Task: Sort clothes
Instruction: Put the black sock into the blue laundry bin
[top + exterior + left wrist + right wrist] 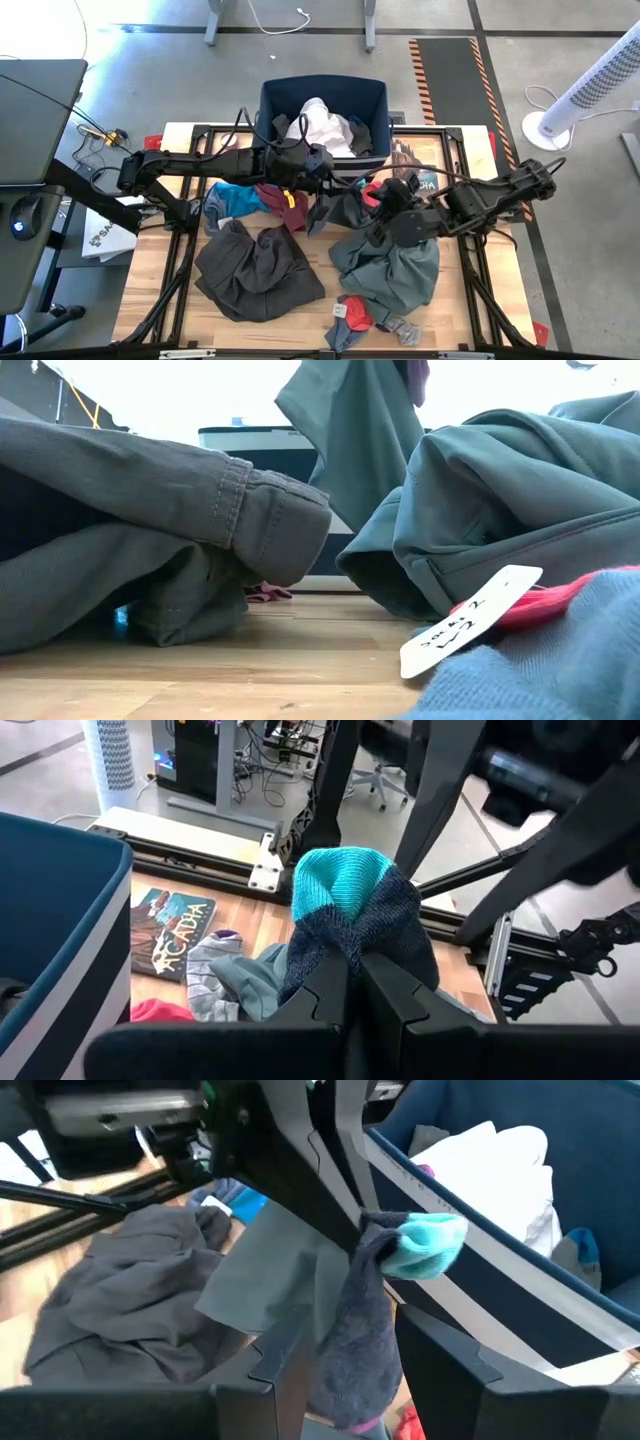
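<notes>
While the left gripper (352, 982) pinches a dark sock (355, 915) with a turquoise toe beside the bin (324, 98), the right gripper's (385, 203) fingers are part open above the grey-green shirt (392, 264).

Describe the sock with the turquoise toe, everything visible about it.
The sock is a dark navy-grey knit with a bright turquoise toe. It looks soft and slightly fuzzy. The left gripper is shut on it, holding it above the table beside the navy bin; in the right wrist view it hangs limp, turquoise end near the bin's rim.

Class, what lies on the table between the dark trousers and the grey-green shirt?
In the high view, bare wood and, at the lower end, a red-and-grey sock separate the dark trousers from the grey-green shirt.
</notes>
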Action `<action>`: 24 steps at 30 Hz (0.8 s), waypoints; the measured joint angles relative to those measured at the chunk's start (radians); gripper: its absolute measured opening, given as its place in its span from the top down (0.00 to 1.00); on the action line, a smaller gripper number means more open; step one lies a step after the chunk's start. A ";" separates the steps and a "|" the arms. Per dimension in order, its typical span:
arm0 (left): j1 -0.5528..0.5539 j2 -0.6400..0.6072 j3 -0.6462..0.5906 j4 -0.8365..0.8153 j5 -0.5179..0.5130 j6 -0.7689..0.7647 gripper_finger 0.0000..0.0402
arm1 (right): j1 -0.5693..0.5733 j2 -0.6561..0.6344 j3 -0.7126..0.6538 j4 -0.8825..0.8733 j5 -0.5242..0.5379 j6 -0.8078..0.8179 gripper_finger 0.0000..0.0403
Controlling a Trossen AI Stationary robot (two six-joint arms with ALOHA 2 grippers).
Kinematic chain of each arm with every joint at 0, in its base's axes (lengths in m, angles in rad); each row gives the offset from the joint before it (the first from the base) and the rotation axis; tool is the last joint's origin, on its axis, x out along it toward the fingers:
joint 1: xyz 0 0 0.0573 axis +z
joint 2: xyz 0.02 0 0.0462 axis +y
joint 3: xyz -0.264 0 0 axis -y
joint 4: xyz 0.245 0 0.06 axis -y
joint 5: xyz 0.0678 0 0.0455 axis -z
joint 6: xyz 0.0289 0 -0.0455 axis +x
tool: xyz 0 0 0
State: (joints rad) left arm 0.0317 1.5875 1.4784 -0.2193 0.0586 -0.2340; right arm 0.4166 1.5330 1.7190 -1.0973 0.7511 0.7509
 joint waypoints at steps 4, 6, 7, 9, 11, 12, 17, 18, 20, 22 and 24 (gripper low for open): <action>-0.005 0.000 0.000 0.000 0.001 -0.010 0.99 | -0.014 0.032 0.000 0.002 0.012 -0.026 0.65; -0.008 0.000 0.000 0.000 0.002 -0.016 0.99 | -0.022 0.037 0.000 0.002 0.018 -0.026 0.65; -0.010 0.000 0.000 -0.001 0.006 -0.016 0.99 | -0.026 0.038 0.000 0.002 0.020 -0.026 0.65; -0.014 0.000 0.000 -0.002 0.011 -0.016 0.99 | -0.031 0.038 0.000 0.002 0.022 -0.024 0.65; -0.020 0.000 0.000 -0.002 0.011 -0.016 0.99 | -0.031 0.039 0.000 0.000 0.024 -0.025 0.65; -0.023 0.000 0.000 -0.002 0.011 -0.016 0.99 | -0.031 0.039 0.000 0.000 0.023 -0.026 0.66; -0.034 0.000 0.000 -0.010 0.011 -0.016 0.99 | -0.031 0.039 0.000 -0.014 -0.018 -0.043 0.90; -0.034 0.000 0.000 -0.017 0.011 -0.016 0.99 | -0.031 0.039 0.000 -0.016 -0.032 -0.055 0.95; -0.035 0.000 0.002 -0.043 0.011 -0.014 0.97 | -0.031 0.039 0.000 -0.022 -0.044 -0.051 0.97; -0.035 0.000 0.002 -0.082 0.018 0.031 0.94 | -0.031 0.039 0.000 -0.032 -0.049 -0.033 0.98; -0.039 0.000 0.002 -0.130 0.019 0.079 0.88 | -0.029 0.038 0.000 -0.047 -0.059 -0.027 0.99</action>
State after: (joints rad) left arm -0.0071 1.5875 1.4799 -0.3490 0.0771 -0.1552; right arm 0.3874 1.5714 1.7191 -1.1440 0.6921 0.7242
